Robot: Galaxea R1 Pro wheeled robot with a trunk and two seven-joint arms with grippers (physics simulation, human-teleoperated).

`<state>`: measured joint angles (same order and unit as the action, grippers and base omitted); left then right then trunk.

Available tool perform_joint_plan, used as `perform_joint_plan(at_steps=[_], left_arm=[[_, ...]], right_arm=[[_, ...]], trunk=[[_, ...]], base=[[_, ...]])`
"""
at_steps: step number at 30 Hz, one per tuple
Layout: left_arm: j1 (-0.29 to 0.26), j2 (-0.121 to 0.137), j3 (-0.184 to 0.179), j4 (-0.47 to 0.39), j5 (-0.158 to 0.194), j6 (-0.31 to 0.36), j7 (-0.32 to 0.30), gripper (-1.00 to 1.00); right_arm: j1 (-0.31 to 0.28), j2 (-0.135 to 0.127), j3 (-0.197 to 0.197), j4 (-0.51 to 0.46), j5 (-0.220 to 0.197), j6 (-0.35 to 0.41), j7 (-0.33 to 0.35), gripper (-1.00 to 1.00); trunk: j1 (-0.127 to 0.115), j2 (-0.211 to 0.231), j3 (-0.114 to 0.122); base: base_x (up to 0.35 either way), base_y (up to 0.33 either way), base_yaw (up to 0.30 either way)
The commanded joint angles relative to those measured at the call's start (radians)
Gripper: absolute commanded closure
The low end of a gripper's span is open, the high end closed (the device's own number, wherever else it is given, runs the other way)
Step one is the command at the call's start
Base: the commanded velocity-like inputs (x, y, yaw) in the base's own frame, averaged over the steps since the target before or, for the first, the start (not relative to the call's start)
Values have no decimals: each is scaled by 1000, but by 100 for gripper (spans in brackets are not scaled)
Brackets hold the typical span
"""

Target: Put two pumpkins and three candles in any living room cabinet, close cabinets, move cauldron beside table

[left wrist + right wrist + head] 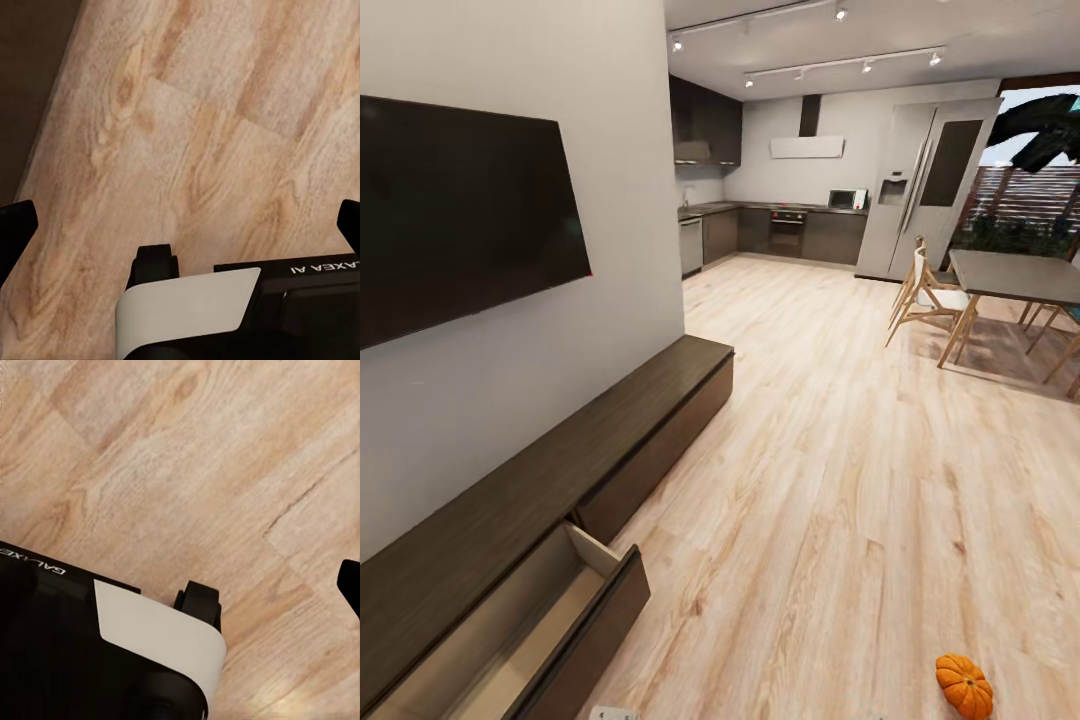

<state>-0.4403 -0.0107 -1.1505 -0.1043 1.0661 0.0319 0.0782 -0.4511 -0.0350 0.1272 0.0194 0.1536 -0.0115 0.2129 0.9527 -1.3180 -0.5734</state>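
The left gripper [180, 225] is hanging over bare wooden floor [225, 127], its two dark fingertips [16, 225] sitting far apart at opposite edges of the wrist view, so it is standing wide and holding nothing. The right gripper is showing just one dark fingertip [349, 583] over the same planks, so I cannot tell whether it is wide or narrow; nothing is visibly in it.

From the head view, one pumpkin [964, 685] is lying on the floor near the lower right corner, well apart from the cabinet [560, 470], which is running along the wall under the television [460, 210]. One cabinet drawer [550, 620] at the near end is standing pulled out, its pale inside looking empty as far as it is showing. Beyond, a dining table [1020, 275] and chairs are standing before the kitchen.

The robot seems to be travelling between pickups. The next move is probably calling for turning toward the pumpkin, lowering a wide gripper around it, then carrying it to the waiting drawer.

Counted: one pumpkin, one cabinet, one pulled-out drawer.
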Motion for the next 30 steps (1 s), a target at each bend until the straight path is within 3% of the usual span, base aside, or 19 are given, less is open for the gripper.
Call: perform_joint_plan(at_steps=[1,7,15,27,30], left_arm=[[0,0,0,0,0,0,0,-100],[0,0,0,0,0,0,0,-100],[0,0,0,0,0,0,0,-100],[0,-1,0,0,0,0,0,-100],[0,-2,0,0,0,0,0,-100]], right_arm=[[1,2,0,-3,0,2,0,-100],[2,26,-2,-4,-1,13,3,-100],[2,29,-7,-3,-17,10,2,-100],[2,26,-9,-2,-105,10,1,-100],[2,27,-8,-1,-193,14,0,-100]], trunk=[[0,0,0],[0,0,0],[0,0,0],[0,0,-1],[0,0,-3]], base=[[0,0,0],[0,0,-160],[0,0,-279],[0,0,-284],[0,0,-274]])
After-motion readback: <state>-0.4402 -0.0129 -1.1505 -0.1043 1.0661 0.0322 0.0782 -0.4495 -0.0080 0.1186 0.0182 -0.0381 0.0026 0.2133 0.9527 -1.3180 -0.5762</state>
